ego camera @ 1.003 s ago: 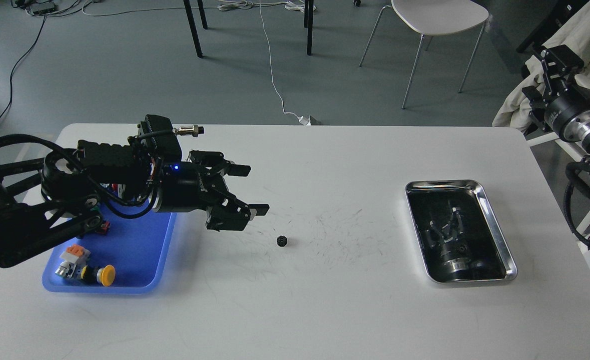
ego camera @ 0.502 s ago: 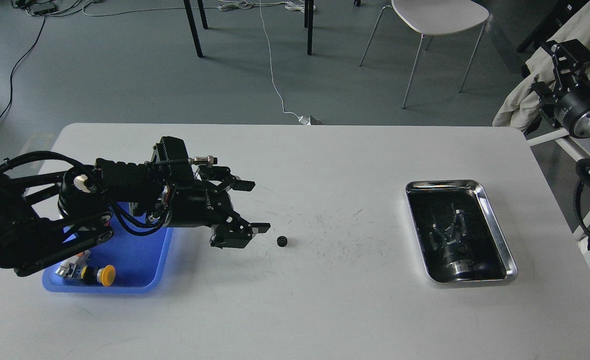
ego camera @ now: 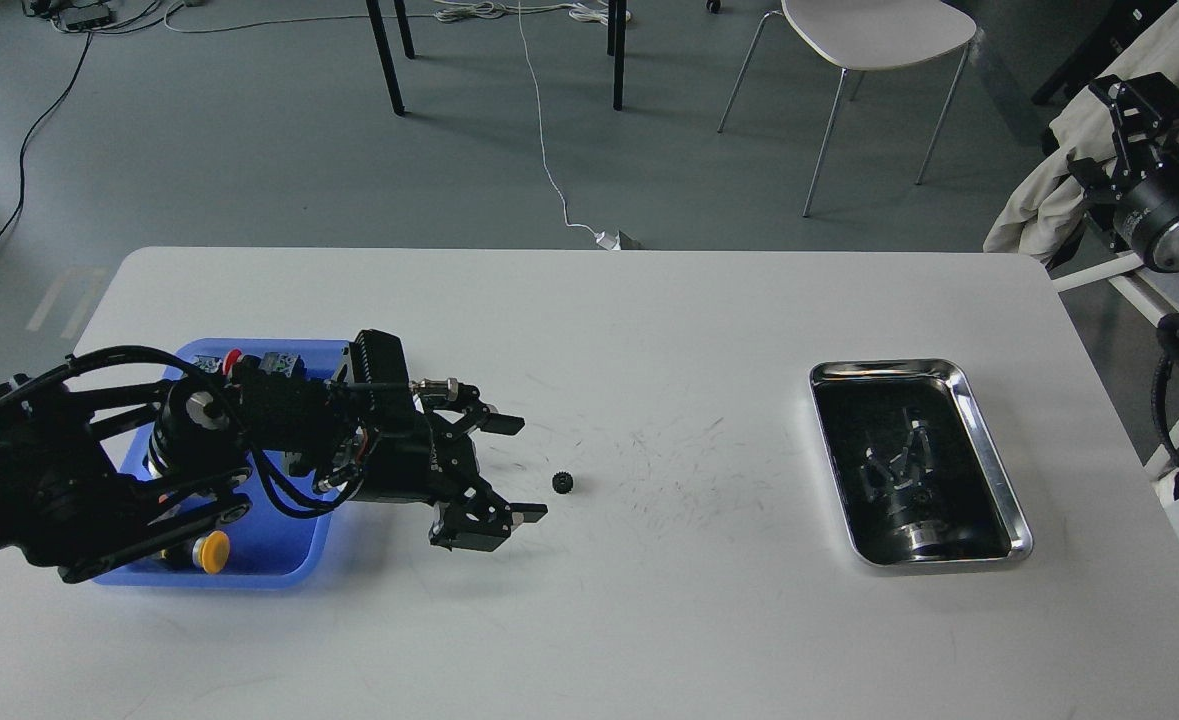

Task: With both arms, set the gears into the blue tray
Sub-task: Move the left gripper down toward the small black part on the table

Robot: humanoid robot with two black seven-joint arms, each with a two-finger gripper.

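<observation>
One small black gear [ego camera: 563,483] lies on the white table [ego camera: 649,620], left of the middle. My left gripper [ego camera: 519,468] hangs low just left of the gear, open, one finger behind it and one in front, nothing held. The blue tray [ego camera: 289,560] sits at the left, largely covered by my left arm. It holds push-buttons, among them a yellow-capped one [ego camera: 213,551]. My right gripper [ego camera: 1129,100] is raised off the table at the far right edge; its fingers cannot be told apart.
A shiny steel tray [ego camera: 994,470] with a dark interior sits on the right of the table. Behind the table stand a white chair [ego camera: 874,40] and dark table legs, with cables on the floor. A cloth-draped stand is at the far right.
My left gripper has come down and toward me, now low beside the gear, uncovering the tray's far edge. The right gripper has shifted slightly rightward. The gear has not moved.
</observation>
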